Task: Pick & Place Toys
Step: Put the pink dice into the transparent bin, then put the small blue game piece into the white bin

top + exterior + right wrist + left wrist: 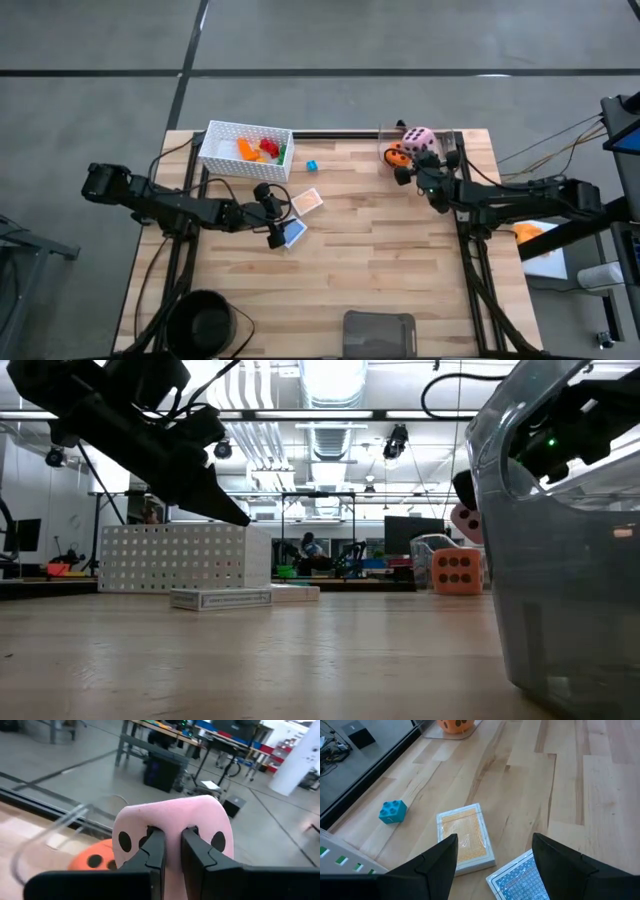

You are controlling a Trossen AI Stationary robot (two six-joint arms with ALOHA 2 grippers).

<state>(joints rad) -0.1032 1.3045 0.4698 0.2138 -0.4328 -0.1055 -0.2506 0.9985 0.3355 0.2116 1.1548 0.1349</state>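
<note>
Pink and dotted, dented by the pinch: pink die (170, 812), clamped in the narrowed right tool (170, 847) at the upper right of the high view. Apparently raised a little off the surface (380, 250), just beside the orange die (397, 156), though clearance not certain.

Already lodged in the white perforated basket (215, 138), upper left of centre: orange brick (246, 150), red brick, yellow brick, green brick (283, 152). Judged well under half done, assuming the basket as the goal.

Left outside it: teal brick (311, 165) just right of the basket, peach card (308, 201) and blue card (295, 233) near centre, plus both dice. Left tool (277, 215) spread wide and empty, poised over the two cards.

Hard to make out:
- Yellow brick only partly visible among the basket's pieces.
- Basket contents screened by its wall in the low view.
- Right side of the low view largely blocked by the grey tray (560, 560).
- Blue card cropped at the bottom edge of the left wrist view.
</note>
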